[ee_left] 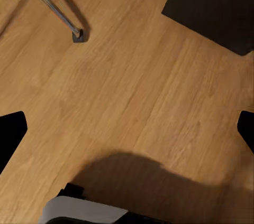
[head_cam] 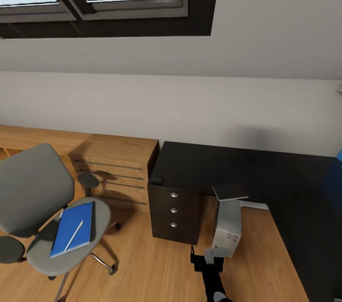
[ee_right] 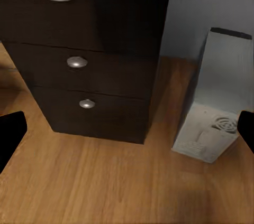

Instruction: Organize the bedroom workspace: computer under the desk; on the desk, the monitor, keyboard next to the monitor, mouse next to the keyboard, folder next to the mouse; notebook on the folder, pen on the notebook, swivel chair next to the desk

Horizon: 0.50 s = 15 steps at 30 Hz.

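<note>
I am facing the desk (head_cam: pixel 213 164) with my right gripper (head_cam: pixel 207 260) hanging low over the floor (head_cam: pixel 142 264), just in front of the computer (head_cam: pixel 228 228). In the right wrist view its fingers (ee_right: pixel 11 134) are standing wide apart with nothing between them; the left gripper's fingers (ee_left: pixel 10 134) are likewise spread and empty above bare boards.

The computer is standing upright on the floor beside the drawer block (ee_right: pixel 84 60), at the mouth of the desk's kneehole rather than well under the top. It is looking like a rigid, boxy case, probably heavy for 1 gripper and smooth-sided, so I am judging a push low on its face or a pinch across a narrow edge safer than lifting. A dark flat slab is resting on the desk's front edge above it; I cannot tell what it is.

The 3 drawers are all shut, their contents hidden.

The folder (head_cam: pixel 73 228) is lying flat on the chair (head_cam: pixel 42 211) seat with the pen (head_cam: pixel 74 235) on top. The folder is thin and probably flexes; the pen is light and will roll, so it should come off first.
</note>
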Available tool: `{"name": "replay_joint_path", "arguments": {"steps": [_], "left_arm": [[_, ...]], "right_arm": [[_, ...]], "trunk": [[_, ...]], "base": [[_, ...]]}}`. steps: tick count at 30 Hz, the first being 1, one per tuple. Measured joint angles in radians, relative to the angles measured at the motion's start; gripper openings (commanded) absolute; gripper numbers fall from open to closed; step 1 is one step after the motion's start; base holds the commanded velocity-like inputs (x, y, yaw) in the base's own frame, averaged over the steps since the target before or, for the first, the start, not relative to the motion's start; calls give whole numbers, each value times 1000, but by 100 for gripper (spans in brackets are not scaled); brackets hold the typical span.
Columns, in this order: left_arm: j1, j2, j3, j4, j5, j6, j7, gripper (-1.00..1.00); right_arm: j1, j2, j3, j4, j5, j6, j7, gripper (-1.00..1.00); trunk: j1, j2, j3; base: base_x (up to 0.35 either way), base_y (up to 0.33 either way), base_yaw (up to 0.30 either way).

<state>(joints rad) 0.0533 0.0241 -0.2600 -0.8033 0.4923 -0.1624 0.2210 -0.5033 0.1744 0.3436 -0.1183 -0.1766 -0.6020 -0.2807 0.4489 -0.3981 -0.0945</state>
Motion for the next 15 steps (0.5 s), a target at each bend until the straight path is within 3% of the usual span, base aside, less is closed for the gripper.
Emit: {"name": "replay_joint_path", "arguments": {"steps": [1,2,3,5,6,8,12,15], "left_arm": [[-1,3,19,-158,5,281,40,100],[-1,3,22,-326,2,338,54,100],[-1,3,24,-356,3,364,68,100],[-1,2,29,-470,4,426,118,100],[-2,1,32,-568,6,493,167,100],[-21,-3,37,-675,14,604,217,100],[-44,-7,79,-690,46,657,239,100],[-51,-1,112,-622,55,667,241,100]], "right_arm": [[-1,0,-4,-124,-1,329,-10,100],[-1,0,-3,-284,0,450,-14,100],[-2,0,0,-458,6,508,-18,100],[-3,0,2,-577,-1,651,-29,100],[-6,0,2,-687,1,786,-38,100],[-19,0,0,-812,1,947,-43,100],[-28,0,-3,-859,-11,1017,-30,100],[-29,0,-3,-841,-57,1030,32,100]], "trunk": [[0,0,-1],[0,0,0],[0,0,0],[0,0,0],[0,0,0],[0,0,0],[0,0,0],[0,0,0]], "base": [[329,0,0],[329,0,0],[329,0,0],[329,0,0],[329,0,0],[329,0,0],[329,0,0],[329,0,0]]}}
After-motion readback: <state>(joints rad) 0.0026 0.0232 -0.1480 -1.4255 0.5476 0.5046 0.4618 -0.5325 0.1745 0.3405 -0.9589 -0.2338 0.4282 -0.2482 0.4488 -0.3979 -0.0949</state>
